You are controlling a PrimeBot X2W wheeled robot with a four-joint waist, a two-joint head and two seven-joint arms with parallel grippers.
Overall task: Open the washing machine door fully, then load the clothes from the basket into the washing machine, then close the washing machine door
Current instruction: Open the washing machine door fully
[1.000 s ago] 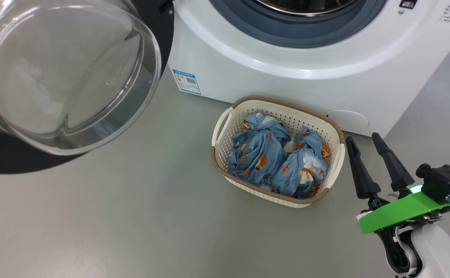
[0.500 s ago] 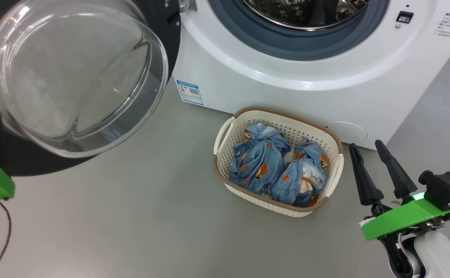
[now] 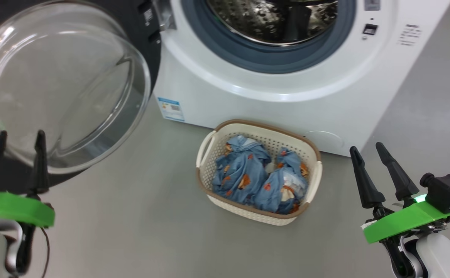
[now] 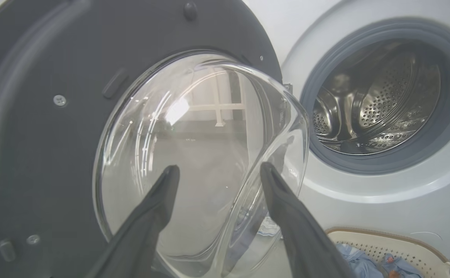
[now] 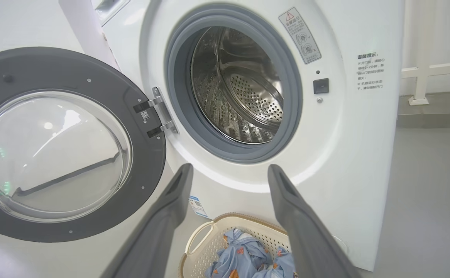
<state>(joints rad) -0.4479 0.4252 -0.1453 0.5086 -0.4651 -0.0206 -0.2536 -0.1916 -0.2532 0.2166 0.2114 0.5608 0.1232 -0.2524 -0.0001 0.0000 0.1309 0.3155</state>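
We see the washing machine door [image 3: 55, 96] open, left of the washing machine [image 3: 248, 104], before our left gripper [image 3: 19, 135], jaws apart. Our right gripper [image 3: 366, 147], jaws apart too, is beside the basket [image 3: 259, 125] with the clothes [image 3: 244, 173], on the floor [image 3: 132, 216].

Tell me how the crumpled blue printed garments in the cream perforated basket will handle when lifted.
The blue printed garments lie in soft crumpled folds, so they would probably hang limp when lifted. The fabric looks thin, so likely light. The two bundles touch in the cream perforated basket, so one may drag the other.
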